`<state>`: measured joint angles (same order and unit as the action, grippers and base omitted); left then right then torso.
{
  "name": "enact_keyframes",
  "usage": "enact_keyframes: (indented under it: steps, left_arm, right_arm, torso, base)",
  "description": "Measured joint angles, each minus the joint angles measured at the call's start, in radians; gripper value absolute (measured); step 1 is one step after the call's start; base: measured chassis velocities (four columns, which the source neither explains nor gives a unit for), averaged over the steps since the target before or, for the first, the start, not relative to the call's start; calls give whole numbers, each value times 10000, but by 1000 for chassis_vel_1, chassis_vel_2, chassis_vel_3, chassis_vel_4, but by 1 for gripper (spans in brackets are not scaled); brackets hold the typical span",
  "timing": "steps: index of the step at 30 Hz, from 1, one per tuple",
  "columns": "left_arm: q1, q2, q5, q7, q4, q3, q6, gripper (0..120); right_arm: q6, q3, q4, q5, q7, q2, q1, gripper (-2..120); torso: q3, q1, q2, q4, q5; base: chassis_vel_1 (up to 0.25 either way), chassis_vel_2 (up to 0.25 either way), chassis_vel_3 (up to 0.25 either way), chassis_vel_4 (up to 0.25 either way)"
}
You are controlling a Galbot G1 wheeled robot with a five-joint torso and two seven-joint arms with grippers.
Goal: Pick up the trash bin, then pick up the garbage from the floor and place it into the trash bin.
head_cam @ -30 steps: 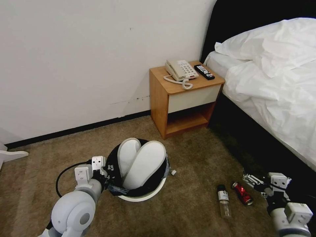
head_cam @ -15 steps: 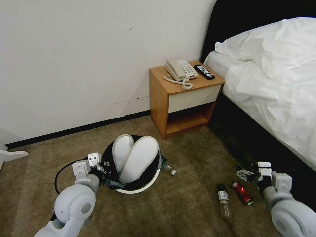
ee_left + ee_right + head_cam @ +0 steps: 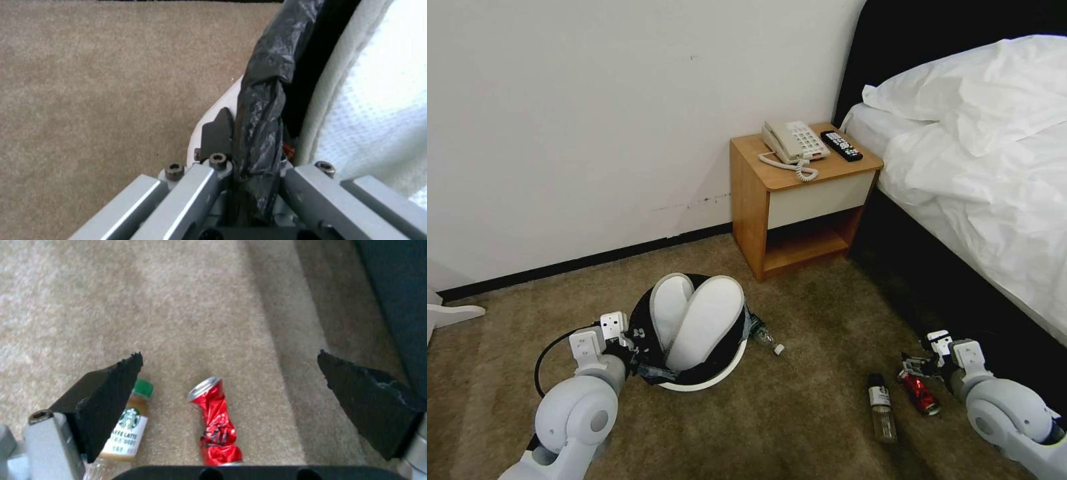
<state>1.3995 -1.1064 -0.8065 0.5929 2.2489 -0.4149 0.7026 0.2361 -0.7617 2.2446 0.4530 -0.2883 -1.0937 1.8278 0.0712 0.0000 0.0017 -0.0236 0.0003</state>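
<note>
Right claw [image 3: 912, 365] lowered over red can [image 3: 918, 392], left claw [image 3: 635, 351] gripping trash bin [image 3: 720, 372]

Crinkled glossy black plastic bag [image 3: 260, 110], waffle-textured white cloth slipper [image 3: 378, 110], short-pile matt carpet [image 3: 98, 83].

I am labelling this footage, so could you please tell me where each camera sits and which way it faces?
Head view: high on the robot, looking forward and down at the floor, nightstand and bed; both arms show.
Left wrist view: along the left gripper, clamped on the trash bin rim beside a slipper.
Right wrist view: down between the open right gripper fingers at the red can and a bottle.
Shared: can and bottle also show in the head view.
</note>
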Motion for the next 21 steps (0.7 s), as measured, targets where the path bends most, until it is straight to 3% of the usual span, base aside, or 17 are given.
enact_keyframes:
  steps: [4, 5, 7, 9, 14, 16, 21]
  left_arm:
    - [-84, -36, -78, 83, -111, -43, -6, 1]
    - [-179, -81, -130, 152, -208, -85, -12, 1]
    - [-238, -114, -150, 170, -258, -101, -16, 1]
    - [-432, -267, -174, 178, -475, -139, -54, 1]
    - [-489, -434, -147, 149, -610, -156, -86, 1]
    - [-470, -553, -103, 107, -675, -197, -119, 1]
    - [-387, -605, -24, -20, -713, -322, -189, 1]
  right_arm:
    - [506, 188, -99, 632, -495, 688, -243, 100]
    - [997, 380, -241, 1230, -967, 1249, -512, 100]
    - [1216, 485, -350, 1550, -1169, 1524, -680, 100]
    - [1829, 943, -919, 2756, -1722, 2470, -1409, 100]
    - [2205, 1563, -1655, 3603, -1933, 3310, -2278, 100]
    - [2478, 2300, -2311, 3961, -1946, 4021, -2894, 100]
    - [2677, 3279, -2975, 4146, -1853, 4970, -3439, 100]
  torso:
    - [1, 0, 0, 2, -4]
    - [1, 0, 0, 2, 0]
    - [1, 0, 0, 1, 0]
    - [1, 0, 1, -1, 0]
    - [1, 0, 1, 2, 0]
    - [1, 0, 1, 2, -2]
    - [0, 0, 2, 0, -4]
  base:
    - [0, 0, 0, 0]
    - [0, 0, 0, 0]
    - [0, 0, 0, 0]
    - [0, 0, 0, 0]
    - [0, 0, 0, 0]
    - [0, 0, 0, 0]
    - [0, 0, 0, 0]
